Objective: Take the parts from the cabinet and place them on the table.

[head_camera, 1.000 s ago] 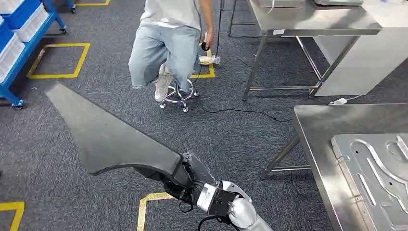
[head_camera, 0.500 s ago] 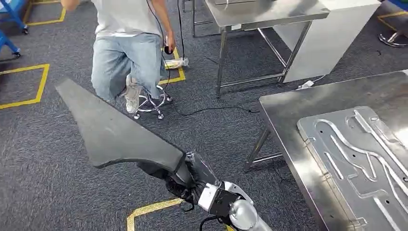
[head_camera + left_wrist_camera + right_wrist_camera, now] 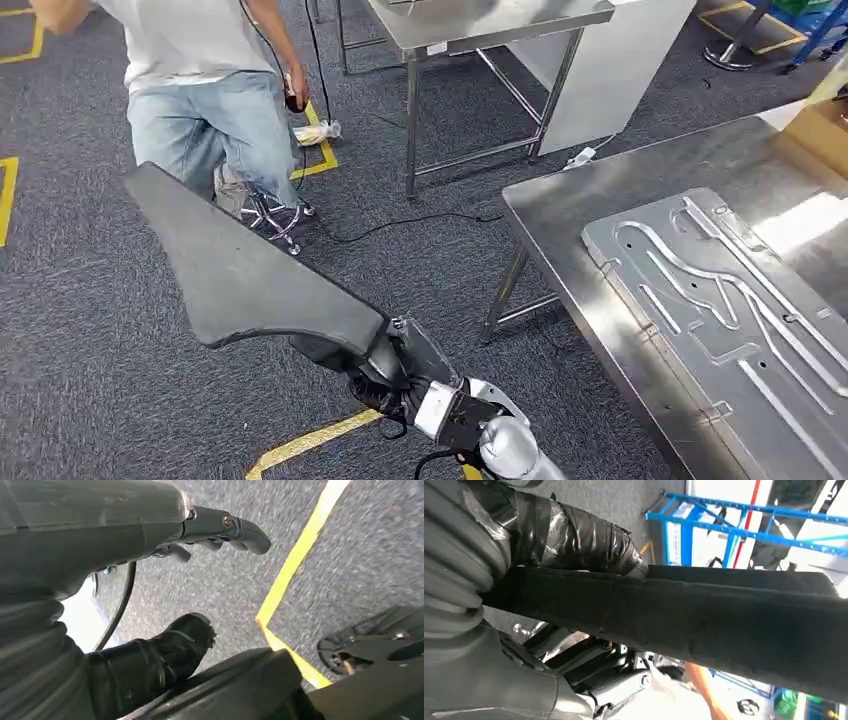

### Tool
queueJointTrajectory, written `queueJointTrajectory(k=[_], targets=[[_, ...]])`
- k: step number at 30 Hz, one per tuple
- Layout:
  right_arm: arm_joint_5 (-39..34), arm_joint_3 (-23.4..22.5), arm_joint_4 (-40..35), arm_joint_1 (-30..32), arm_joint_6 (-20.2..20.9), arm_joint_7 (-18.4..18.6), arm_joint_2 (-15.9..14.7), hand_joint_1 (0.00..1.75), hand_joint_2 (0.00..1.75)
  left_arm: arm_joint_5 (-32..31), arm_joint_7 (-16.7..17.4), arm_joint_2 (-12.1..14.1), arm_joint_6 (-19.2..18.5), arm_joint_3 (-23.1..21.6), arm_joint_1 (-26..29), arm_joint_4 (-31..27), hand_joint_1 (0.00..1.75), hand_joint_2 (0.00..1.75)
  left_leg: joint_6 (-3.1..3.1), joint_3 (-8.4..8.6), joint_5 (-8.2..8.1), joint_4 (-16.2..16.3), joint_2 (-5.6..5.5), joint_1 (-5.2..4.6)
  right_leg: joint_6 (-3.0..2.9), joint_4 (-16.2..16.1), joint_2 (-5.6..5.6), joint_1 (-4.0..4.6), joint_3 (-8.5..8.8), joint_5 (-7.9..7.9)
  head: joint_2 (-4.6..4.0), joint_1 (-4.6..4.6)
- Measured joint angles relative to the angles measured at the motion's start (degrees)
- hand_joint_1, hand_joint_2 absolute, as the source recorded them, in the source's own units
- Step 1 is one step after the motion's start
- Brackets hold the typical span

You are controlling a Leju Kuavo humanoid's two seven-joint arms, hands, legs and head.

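Note:
A large dark grey, wing-shaped flat part (image 3: pixel 240 265) sticks out over the carpet to the left. My right hand (image 3: pixel 385 365) grips it at its narrow end. The right wrist view shows the part's dark edge (image 3: pixel 724 625) running across, with the taped thumb (image 3: pixel 574 535) pressed on it. A steel table (image 3: pixel 560 230) stands to the right and carries a milled metal plate (image 3: pixel 720 310). In the left wrist view my left hand (image 3: pixel 165 595) hangs over the carpet, fingers (image 3: pixel 225 530) apart from the thumb, holding nothing.
A person (image 3: pixel 215 100) sits on a wheeled stool (image 3: pixel 270 210) ahead at the left, holding a corded device. A second steel table (image 3: pixel 480 20) stands behind. A black cable (image 3: pixel 400 222) crosses the carpet. Yellow tape (image 3: pixel 300 440) marks the floor. A cardboard box (image 3: pixel 825 125) sits at the table's far right.
The whole view has swung to the right: the table with the metal plate has come further in and the person has slid left. My right hand still holds the part.

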Motion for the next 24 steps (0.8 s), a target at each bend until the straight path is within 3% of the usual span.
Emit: queueJointTrajectory(k=[1, 4, 5, 6, 7, 9, 10, 11, 12, 14, 15, 16, 17, 19, 20, 21, 22, 24], targets=[[0.0, 0.0, 0.0, -0.1, 0.0, 0.0, 0.0, 1.59, 1.75, 0.0, 0.0, 0.0, 0.0, 0.0, 0.0, 0.0, 0.00, 1.75, -0.33, 0.12, -0.13, 0.0, 0.42, -0.36, -0.45, -0.6, -0.65, 0.58, 0.13, -0.14, 0.00, 0.00], [0.0, 0.0, 0.0, -0.1, 0.0, 0.0, 0.0, 1.59, 1.75, 0.0, -0.1, 0.0, 0.0, 0.0, -0.2, 0.0, 0.00, 1.75, -1.08, 0.91, -0.09, -0.9, 2.18, -0.26, -1.01, -0.8, 1.40, 0.75, -0.06, -0.04, 0.00, -0.02], [0.0, 0.0, 0.0, -0.1, 0.0, 0.0, 0.0, 1.59, 1.75, 0.0, -0.1, 0.0, 0.0, 0.0, -0.2, 0.0, 0.00, 1.75, -1.59, 1.35, -0.47, -1.0, 2.11, -0.47, -1.53, -2.1, 2.15, -0.11, 1.02, 0.58, 0.00, -0.04], [0.0, 0.0, -0.1, -0.1, 0.1, 0.0, 0.1, 1.59, 1.75, 0.1, -0.2, 0.0, 0.0, 0.0, -0.3, 0.0, 0.00, 1.75, -1.69, 1.24, -1.17, 0.1, -0.58, -0.22, -1.56, -2.9, 2.71, -0.23, 1.52, 0.84, 0.00, -0.02], [0.0, 0.0, 0.0, -0.3, 0.2, 0.0, 0.2, 1.59, 1.75, 0.1, -0.3, 0.0, 0.0, 0.1, -0.2, 0.0, 0.00, 1.75, -1.63, -0.12, -2.94, 2.9, -2.24, -0.20, -1.72, -3.0, 3.17, -0.31, 1.61, 0.89, 0.00, -0.07], [-0.1, 0.0, 0.0, -0.5, 0.3, 0.0, 0.2, 1.59, 1.75, 0.3, -0.3, 0.0, 0.1, 0.2, -0.1, 0.0, 0.00, 1.75, -1.82, -4.24, -6.58, 11.0, -3.45, -0.15, -2.08, -2.8, 4.27, -0.35, 1.58, 0.81, 0.00, -0.11], [-0.1, 0.0, 0.2, -0.4, 0.5, 0.0, 0.2, 1.59, 1.75, 0.5, -0.3, 0.0, 0.1, 0.3, 0.0, 0.0, 0.00, 1.75, -2.01, -6.29, -7.52, 14.5, -3.53, -0.15, -2.19, -2.7, 4.98, -0.27, 1.55, 0.72, 0.00, -0.11], [-0.1, 0.0, 0.3, -0.4, 0.6, 0.1, 0.2, 1.59, 1.75, 0.5, -0.3, 0.1, 0.1, 0.4, 0.2, 0.0, 0.00, 1.75, -2.13, -7.12, -6.76, 15.5, -3.54, -0.13, -2.16, -2.5, 5.91, -0.27, 1.54, 0.63, 0.00, -0.13], [-0.2, 0.0, 0.4, -0.4, 0.8, 0.1, 0.2, 1.59, 1.75, 0.5, -0.3, 0.1, 0.1, 0.5, 0.3, 0.0, 0.00, 1.75, -2.19, -6.69, -4.78, 13.7, -3.57, -0.09, -2.08, -2.2, 6.74, -0.34, 1.57, 0.48, 0.00, -0.11], [-0.2, 0.0, 0.4, -0.4, 0.9, 0.1, 0.2, 1.59, 1.75, 0.6, -0.4, 0.2, 0.2, 0.8, 0.6, 0.0, 0.00, 1.75, -2.31, -2.97, 1.13, 4.4, -4.38, 0.15, -1.52, -1.3, 8.46, -0.63, 1.55, -0.07, 0.00, -0.13], [-0.2, 0.0, 0.4, -0.4, 0.9, 0.1, 0.2, 1.59, 1.75, 0.7, -0.4, 0.2, 0.2, 0.9, 0.8, 0.0, 0.00, 1.75, -2.35, -1.62, 1.69, 1.0, -6.39, 0.42, -1.12, -0.7, 8.92, -0.72, 1.27, -0.47, 0.00, -0.11], [-0.4, 0.0, 0.5, -0.6, 0.9, 0.0, 0.2, 1.59, 1.75, 0.7, -0.5, 0.2, 0.2, 1.0, 0.9, 0.0, 0.00, 1.75, -2.28, -1.27, 0.73, 0.3, -7.89, 0.29, -0.68, 0.1, 9.43, -0.33, 0.71, -0.73, 0.00, -0.11], [-0.4, 0.0, 0.5, -0.6, 0.9, 0.1, 0.3, 1.59, 1.75, 0.7, -0.5, 0.2, 0.2, 1.0, 0.8, 0.0, 0.00, 1.75, -1.64, -1.41, 0.87, 0.7, -7.42, 0.43, -0.43, 0.0, 10.06, -0.43, 0.42, -0.63, 0.00, -0.05], [-0.4, 0.0, 0.5, -0.6, 0.9, 0.1, 0.3, 1.59, 1.75, 0.7, -0.7, 0.2, 0.2, 1.1, 0.8, 0.0, 0.00, 1.75, -0.99, -1.36, 0.98, 0.6, -6.48, -0.04, 0.15, -0.3, 10.83, -0.69, 0.29, -0.29, 0.00, -0.07], [-0.4, 0.0, 0.5, -0.6, 0.9, 0.1, 0.2, 1.59, 1.75, 0.7, -0.7, 0.1, 0.2, 1.1, 0.8, 0.0, 0.00, 1.75, -0.51, -1.23, 1.28, 0.2, -5.78, 0.42, 0.38, -0.2, 11.07, -0.64, 0.05, -0.38, 0.00, -0.11], [-0.4, 0.0, 0.5, -0.6, 0.9, 0.1, 0.2, 1.59, 1.75, 0.7, -0.7, 0.2, 0.2, 1.1, 0.8, 0.0, 0.00, 1.75, -0.19, -1.09, 1.40, 0.0, -5.21, 0.39, 0.66, 0.6, 8.20, -0.47, 0.03, -0.77, 0.00, 0.00], [-0.4, 0.0, 0.5, -0.8, 0.9, 0.1, 0.2, 1.59, 1.75, 0.7, -0.9, 0.2, 0.2, 1.1, 0.8, 0.0, 0.00, 1.75, 0.23, -1.06, 1.36, 0.0, -4.73, 0.39, 1.00, 2.6, 5.93, -0.34, -1.05, -2.17, 0.00, 0.20], [-0.5, 0.0, 0.5, -0.9, 0.9, 0.1, 0.2, 1.59, 1.75, 0.8, -0.9, 0.2, 0.2, 1.2, 1.1, 0.0, 0.00, 1.75, 0.42, -1.07, 1.21, 0.0, -3.39, 0.23, 1.53, 11.1, 4.54, -0.73, -5.43, -6.20, 0.00, 0.17]])
